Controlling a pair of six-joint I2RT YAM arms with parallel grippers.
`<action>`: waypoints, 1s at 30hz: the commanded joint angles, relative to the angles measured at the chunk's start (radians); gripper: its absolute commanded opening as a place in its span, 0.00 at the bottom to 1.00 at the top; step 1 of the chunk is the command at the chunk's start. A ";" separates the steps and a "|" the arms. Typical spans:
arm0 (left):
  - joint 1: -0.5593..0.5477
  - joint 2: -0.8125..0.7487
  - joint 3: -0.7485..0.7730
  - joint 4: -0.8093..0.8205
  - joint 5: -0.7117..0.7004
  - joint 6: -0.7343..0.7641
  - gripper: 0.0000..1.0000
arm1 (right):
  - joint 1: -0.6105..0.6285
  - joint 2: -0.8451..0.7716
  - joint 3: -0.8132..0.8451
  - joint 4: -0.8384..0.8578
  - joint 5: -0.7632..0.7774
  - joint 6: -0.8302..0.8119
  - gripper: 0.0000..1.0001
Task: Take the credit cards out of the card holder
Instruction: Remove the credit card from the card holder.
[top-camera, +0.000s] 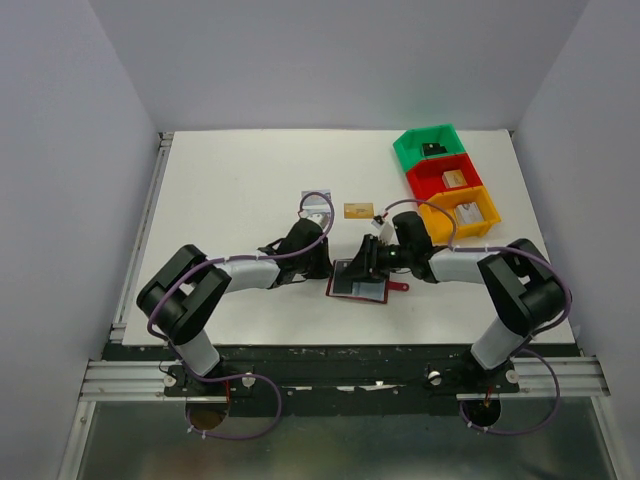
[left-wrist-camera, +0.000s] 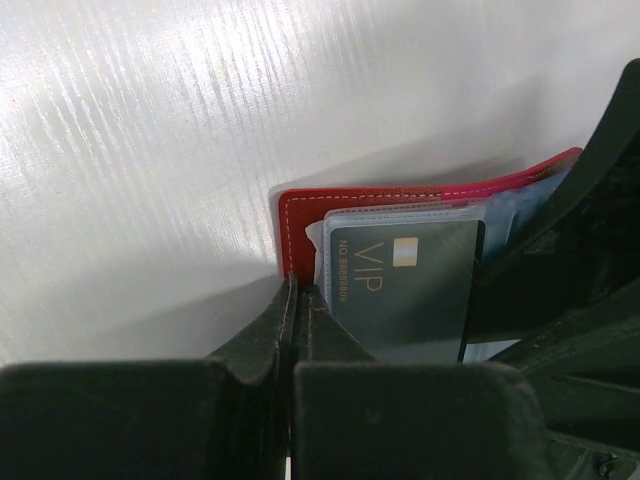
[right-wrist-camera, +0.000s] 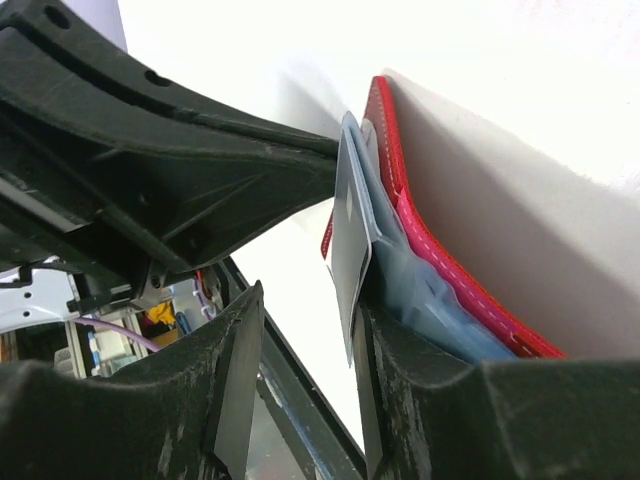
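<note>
bright overhead light, streaky glare on the table (left-wrist-camera: 150, 120), soft shadows.

Shows right gripper (right-wrist-camera: 310, 305), jaws apart, around an edge-on grey card (right-wrist-camera: 350, 250). Finds the card sticking out of the red card holder (right-wrist-camera: 400, 190) beside its light blue lining (right-wrist-camera: 430, 290), left gripper (right-wrist-camera: 330, 150) touching its top.

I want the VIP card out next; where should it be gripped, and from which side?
Grip the VIP card by the edge sticking out of the card holder, coming from its open side and squeezing the flat faces; the card is thin and its rest is pocketed.
</note>
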 joint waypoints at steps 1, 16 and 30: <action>-0.030 0.033 -0.025 -0.019 0.058 0.033 0.00 | -0.002 0.044 0.020 0.046 -0.024 0.011 0.48; -0.071 0.019 -0.016 0.034 0.103 0.082 0.00 | -0.001 0.110 0.035 0.112 -0.056 0.053 0.49; -0.073 0.027 -0.008 -0.033 0.029 0.058 0.00 | 0.012 0.040 0.041 -0.015 -0.032 -0.014 0.48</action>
